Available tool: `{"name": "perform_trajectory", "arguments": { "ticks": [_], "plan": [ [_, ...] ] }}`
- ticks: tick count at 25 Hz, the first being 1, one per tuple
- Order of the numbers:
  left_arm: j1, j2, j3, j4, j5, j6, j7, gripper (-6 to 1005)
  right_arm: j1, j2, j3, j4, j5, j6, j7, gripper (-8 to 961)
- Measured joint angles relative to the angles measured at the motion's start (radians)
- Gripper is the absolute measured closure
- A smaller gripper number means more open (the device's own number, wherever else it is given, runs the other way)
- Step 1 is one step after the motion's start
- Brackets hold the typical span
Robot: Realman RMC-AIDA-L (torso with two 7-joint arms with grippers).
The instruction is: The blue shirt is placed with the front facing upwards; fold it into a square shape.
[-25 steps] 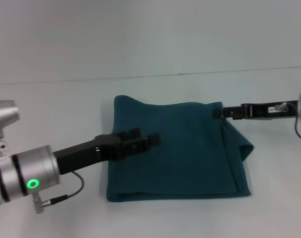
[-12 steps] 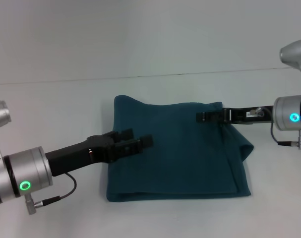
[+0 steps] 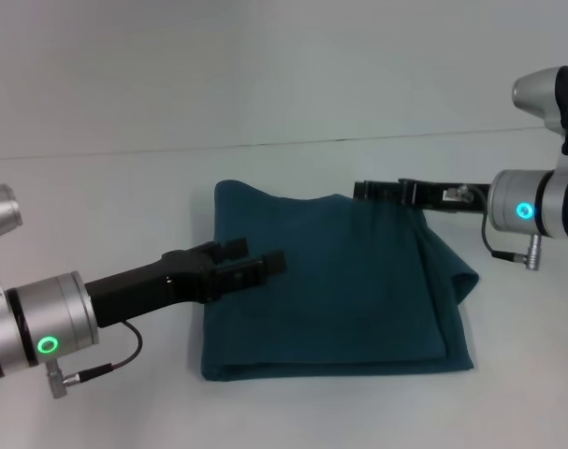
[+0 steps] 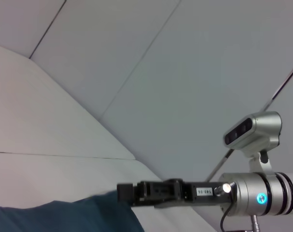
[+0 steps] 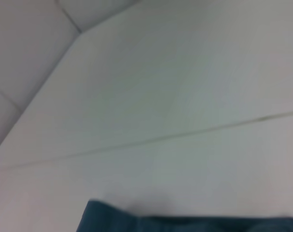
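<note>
Head view: blue shirt (image 3: 340, 281) folded, no lettering showing — left hand (image 3: 255, 260) parted, right hand (image 3: 368, 191) state unclear.

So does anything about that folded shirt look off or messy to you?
Slightly. The blue shirt is a rough square, but on the robot's right a loose flap bulges past the edge, and the layers there don't line up. No damage shows.

Right wrist view: a strip of the blue shirt (image 5: 185, 222) runs along the lower edge, dark teal, with one corner ending partway across and a soft fold line showing along its upper border. Beyond it spreads the pale table (image 5: 175, 159), crossed by a thin dark seam. Past that, light wall panels (image 5: 35, 53) meet at angled joints.
</note>
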Motion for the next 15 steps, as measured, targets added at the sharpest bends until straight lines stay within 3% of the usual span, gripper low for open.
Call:
{"name": "perform_trajectory", "arguments": {
  "ticks": [10,15],
  "plan": [
    [0.004,-0.003,0.000,-0.003,0.000,-0.012,0.002,78,-0.004,0.009,-0.001,0.026,0.123,0.097,-0.117,38],
    [0.005,-0.003,0.000,-0.003,0.000,-0.012,0.002,78,-0.057,-0.004,0.005,-0.015,0.142,0.087,-0.119,38]
  ]
}}
